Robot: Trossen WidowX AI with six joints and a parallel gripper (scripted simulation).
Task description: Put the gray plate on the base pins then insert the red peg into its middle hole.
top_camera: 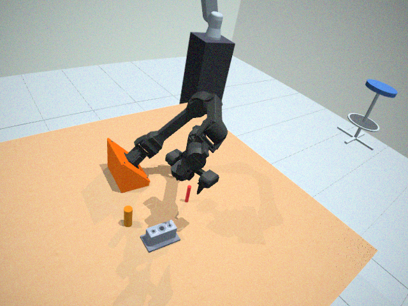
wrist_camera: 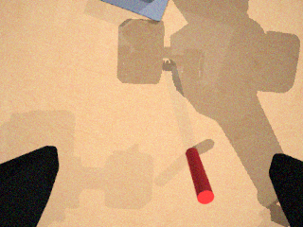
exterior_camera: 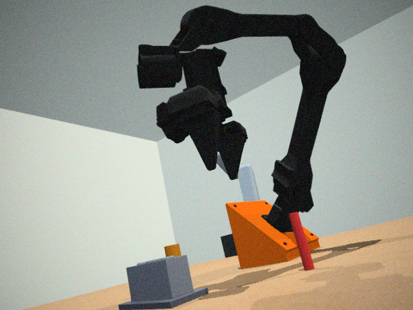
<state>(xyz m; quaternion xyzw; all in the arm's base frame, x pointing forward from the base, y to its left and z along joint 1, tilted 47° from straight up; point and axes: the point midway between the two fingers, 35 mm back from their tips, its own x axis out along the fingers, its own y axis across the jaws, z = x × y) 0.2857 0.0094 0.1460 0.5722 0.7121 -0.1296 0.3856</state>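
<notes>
The gray plate point(top_camera: 160, 236) point(exterior_camera: 146, 283) is a thick block lying flat on the base point(top_camera: 164, 244) point(exterior_camera: 146, 305), with no gap showing. Its three holes face up in the top view; the middle hole looks empty. A corner of gray-blue shows at the top of the wrist view. The red peg point(top_camera: 187, 194) point(exterior_camera: 301, 241) point(wrist_camera: 199, 175) stands upright on the table, behind and to the right of the base in the top view. My gripper point(exterior_camera: 222, 174) point(wrist_camera: 168, 162) is open and empty, in the air above the peg's level. In the wrist view the peg lies between the fingers, right of the middle.
An orange cylinder point(top_camera: 128, 216) point(exterior_camera: 172, 250) stands beside the base, to its left in the top view. The orange wedge mount point(top_camera: 127, 176) point(exterior_camera: 258, 238) carries the arm at the back left. A black pedestal point(top_camera: 207, 65) and a blue stool point(top_camera: 381, 88) are beyond the table.
</notes>
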